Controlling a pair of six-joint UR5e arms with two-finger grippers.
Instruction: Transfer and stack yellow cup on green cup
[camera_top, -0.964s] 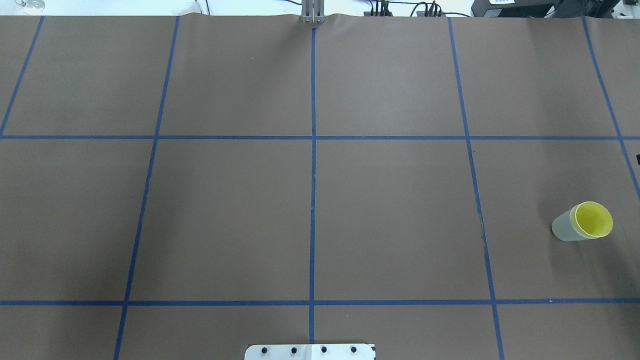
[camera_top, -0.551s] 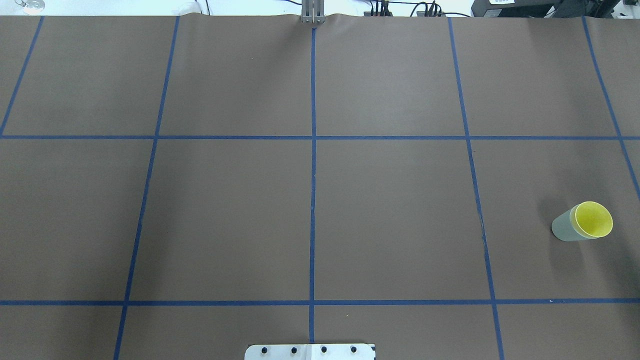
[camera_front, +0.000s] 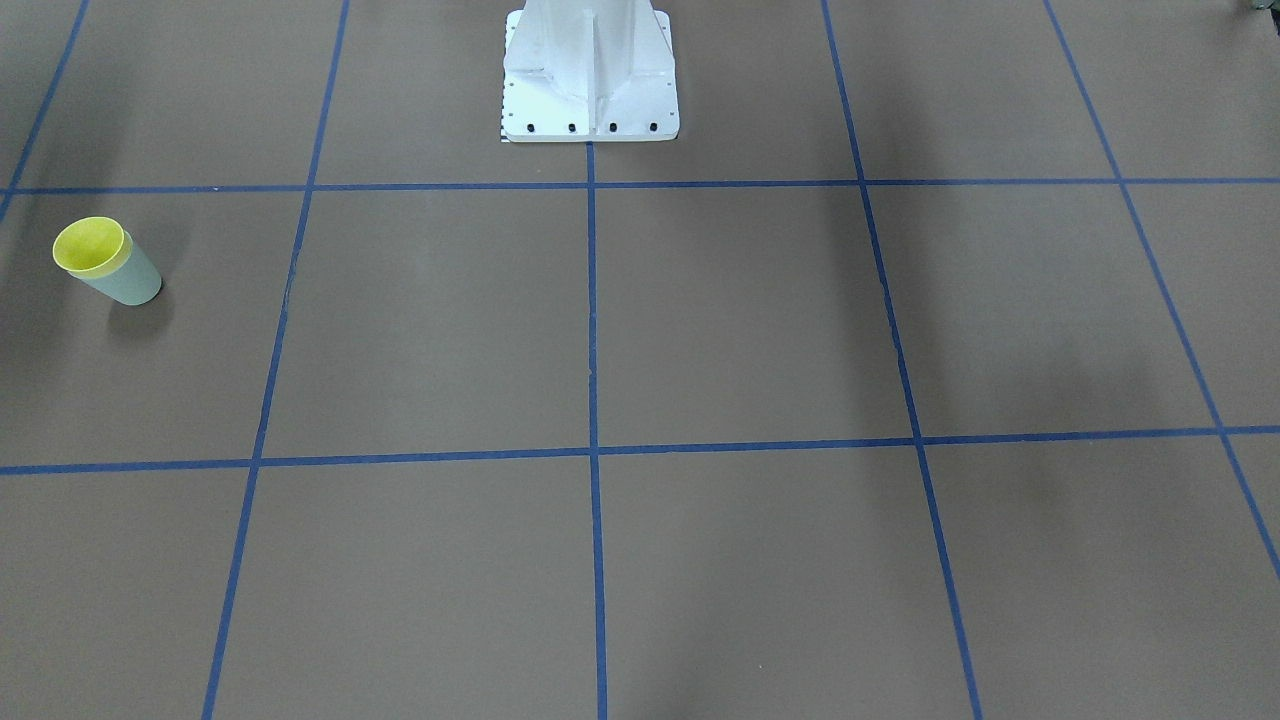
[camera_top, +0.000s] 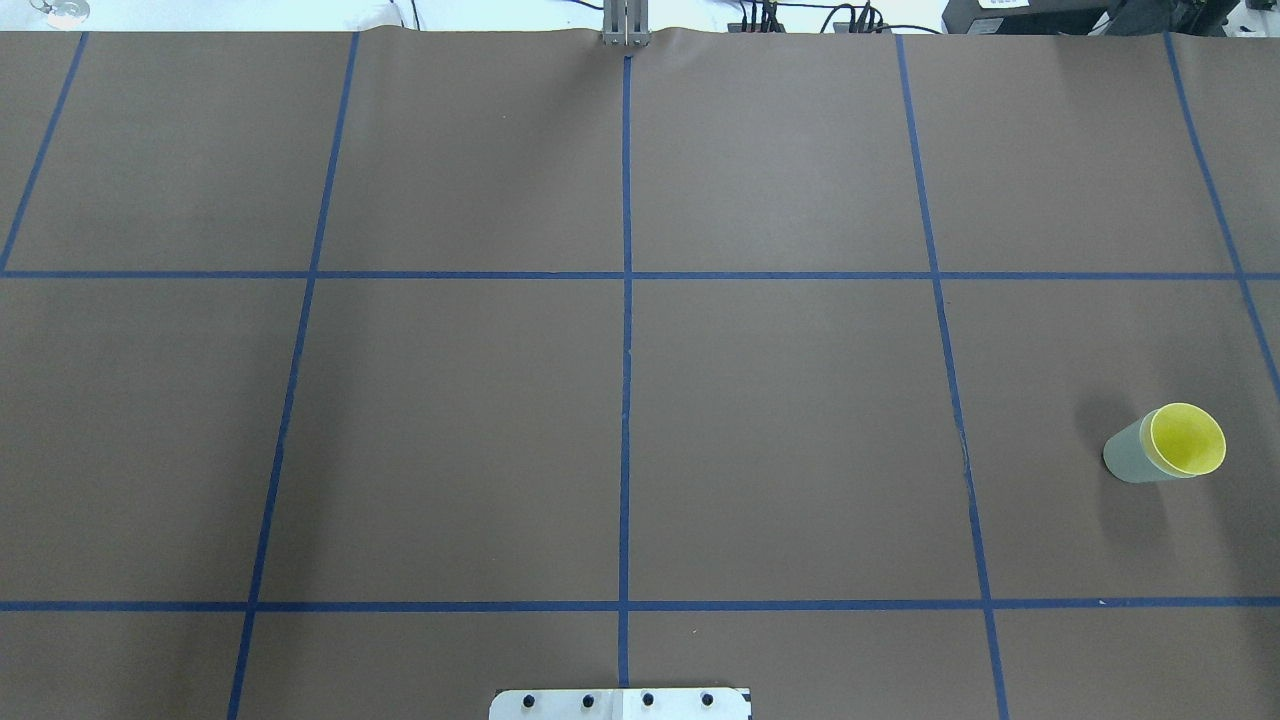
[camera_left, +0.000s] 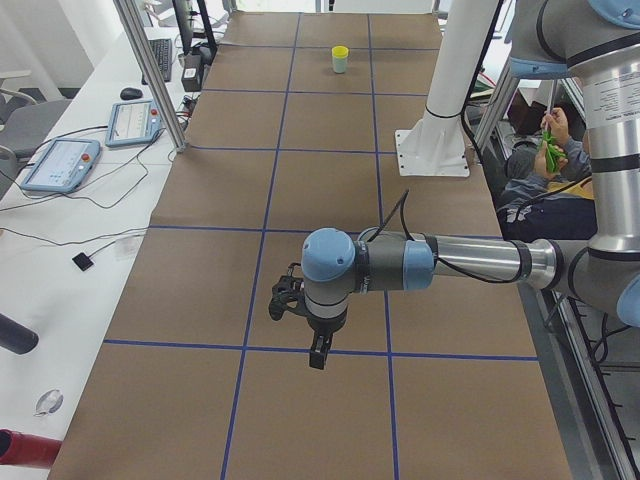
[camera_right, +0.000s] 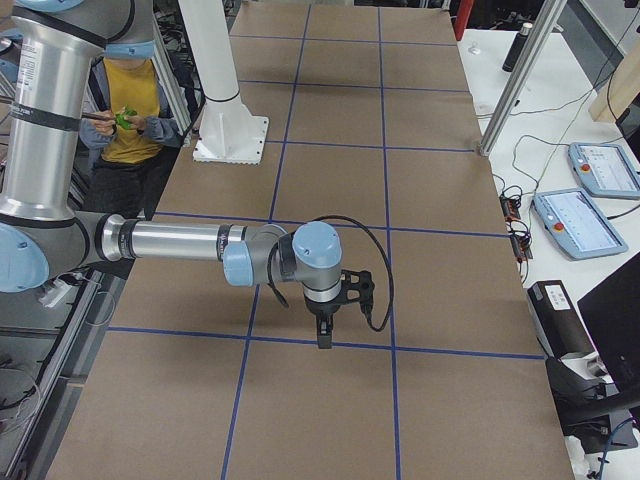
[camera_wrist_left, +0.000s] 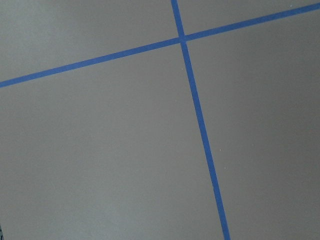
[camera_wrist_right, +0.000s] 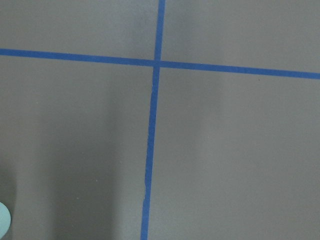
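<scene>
Overhead exterior: yellow cup (camera_top: 1188, 440) unmoved.

The left gripper (camera_left: 318, 355) and right gripper (camera_right: 323, 338) each hang above the flat brown table (camera_top: 780, 430). The white pedestal (camera_left: 437, 150) rises beyond the left claw, on its robot side. Far past it, upright, stands the yellow cup (camera_top: 1188, 440), nested in the green cup (camera_top: 1125, 462).

Of the yellow cup (camera_top: 1188, 440) we see only rim and inside; the green cup (camera_top: 1126, 456) hides its wall. The left gripper (camera_left: 318, 357) and right gripper (camera_right: 322, 337) show too small to judge their jaws.
</scene>
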